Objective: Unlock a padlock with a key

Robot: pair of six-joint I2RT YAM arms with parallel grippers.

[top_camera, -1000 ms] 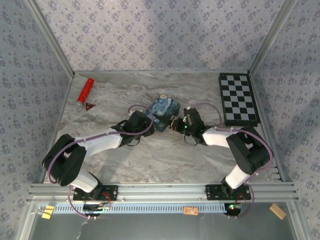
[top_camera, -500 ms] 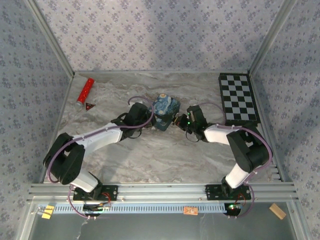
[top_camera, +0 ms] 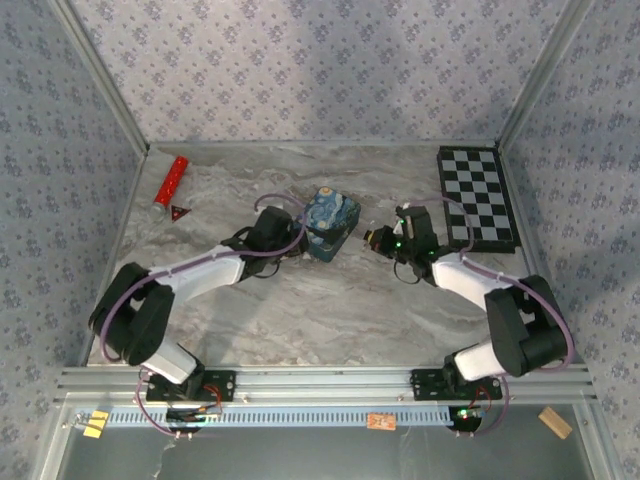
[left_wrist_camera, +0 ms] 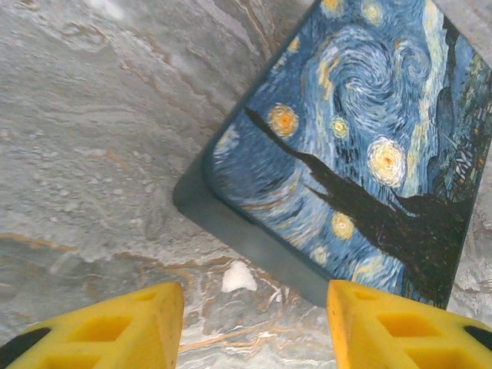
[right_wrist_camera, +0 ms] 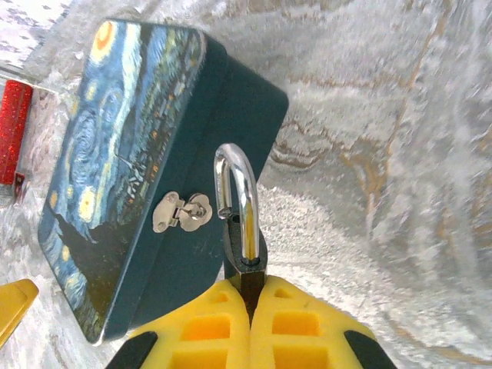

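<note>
The small blackish metal padlock (right_wrist_camera: 240, 260) is held pinched in the right gripper (right_wrist_camera: 250, 307), its silvery shackle (right_wrist_camera: 247, 207) pointed straight out from the jaws toward the blue painted tin (right_wrist_camera: 138, 177), beside which the left gripper (left_wrist_camera: 252, 307) is seen open.

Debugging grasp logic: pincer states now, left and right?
Left pincer: open, holding nothing.
Right pincer: shut on the padlock.

- The left arm is lying low, stretching forward and inward from a bent elbow.
- The left gripper (left_wrist_camera: 254, 327) is holding its yellow fingers (left_wrist_camera: 108, 330) wide apart.
- The right arm is angling inward, its forearm low.
- The right gripper (right_wrist_camera: 250, 315) is pinching the padlock (right_wrist_camera: 244, 223) between closed fingers.
</note>
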